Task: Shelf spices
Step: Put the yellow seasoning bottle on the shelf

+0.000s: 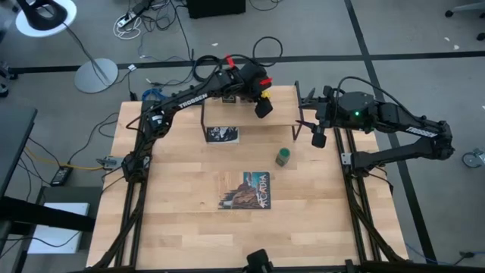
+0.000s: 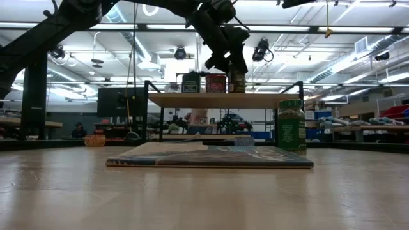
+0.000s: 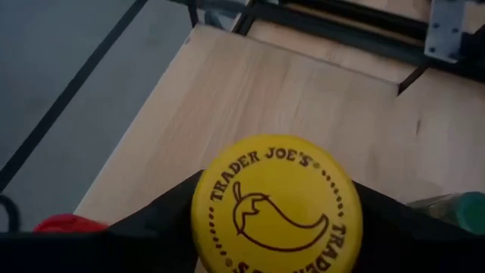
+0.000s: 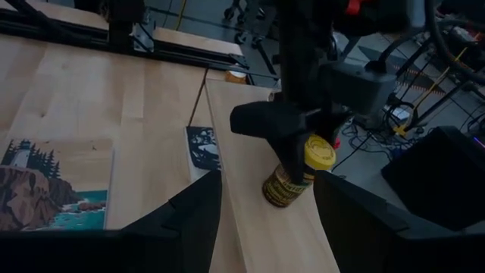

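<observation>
Releasing yellow-capped glass spice jar (image 4: 297,173), left gripper (image 1: 263,99) fingers opening around it, leaving it on low light wooden shelf (image 1: 284,114) beside red tin (image 2: 216,83) and black tin (image 2: 191,82). Green-capped jar (image 1: 283,157) standing on tabletop (image 1: 182,197) near picture-covered book (image 1: 246,189). Right gripper (image 1: 318,136) hovering near shelf end, fingers apart, holding nothing.

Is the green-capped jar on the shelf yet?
No, the green-capped jar stands on the tabletop in front of the shelf, beside the picture-covered book.
</observation>
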Controlling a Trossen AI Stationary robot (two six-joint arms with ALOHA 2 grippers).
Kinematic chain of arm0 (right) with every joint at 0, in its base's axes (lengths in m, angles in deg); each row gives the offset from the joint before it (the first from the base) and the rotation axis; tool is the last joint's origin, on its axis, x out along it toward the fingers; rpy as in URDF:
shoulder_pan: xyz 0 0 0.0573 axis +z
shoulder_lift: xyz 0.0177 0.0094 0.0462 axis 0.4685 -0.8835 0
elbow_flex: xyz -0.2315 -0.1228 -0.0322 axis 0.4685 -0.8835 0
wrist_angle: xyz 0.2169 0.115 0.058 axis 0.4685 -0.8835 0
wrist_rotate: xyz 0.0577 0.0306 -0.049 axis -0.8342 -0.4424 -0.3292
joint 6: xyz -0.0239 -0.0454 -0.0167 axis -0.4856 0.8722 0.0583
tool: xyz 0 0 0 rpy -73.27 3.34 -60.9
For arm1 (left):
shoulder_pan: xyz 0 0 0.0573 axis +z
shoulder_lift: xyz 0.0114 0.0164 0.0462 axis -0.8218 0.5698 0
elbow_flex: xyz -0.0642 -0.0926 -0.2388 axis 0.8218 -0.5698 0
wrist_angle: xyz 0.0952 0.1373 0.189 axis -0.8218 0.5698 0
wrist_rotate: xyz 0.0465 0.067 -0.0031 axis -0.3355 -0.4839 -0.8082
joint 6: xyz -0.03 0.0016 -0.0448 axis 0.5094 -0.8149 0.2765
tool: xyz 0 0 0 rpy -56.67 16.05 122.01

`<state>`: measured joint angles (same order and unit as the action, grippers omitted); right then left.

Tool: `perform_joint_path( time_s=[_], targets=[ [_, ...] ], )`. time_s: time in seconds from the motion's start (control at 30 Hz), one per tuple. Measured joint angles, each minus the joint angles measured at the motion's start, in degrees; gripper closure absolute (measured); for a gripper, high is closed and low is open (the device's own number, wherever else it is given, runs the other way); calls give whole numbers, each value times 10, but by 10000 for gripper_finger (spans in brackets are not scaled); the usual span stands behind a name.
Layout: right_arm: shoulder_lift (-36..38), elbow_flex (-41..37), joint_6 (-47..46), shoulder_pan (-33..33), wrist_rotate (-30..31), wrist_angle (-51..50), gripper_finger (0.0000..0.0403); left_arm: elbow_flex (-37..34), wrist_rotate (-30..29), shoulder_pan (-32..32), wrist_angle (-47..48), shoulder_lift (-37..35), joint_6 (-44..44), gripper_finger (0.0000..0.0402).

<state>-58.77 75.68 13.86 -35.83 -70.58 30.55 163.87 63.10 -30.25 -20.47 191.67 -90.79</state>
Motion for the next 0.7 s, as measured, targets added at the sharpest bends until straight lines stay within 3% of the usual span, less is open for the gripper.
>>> perform_joint_path(
  time_s=[0.7],
  targets=[
    [0,0,1,0,0,-9,194,11,7,-4,-33,-16,-6,146]
  ],
)
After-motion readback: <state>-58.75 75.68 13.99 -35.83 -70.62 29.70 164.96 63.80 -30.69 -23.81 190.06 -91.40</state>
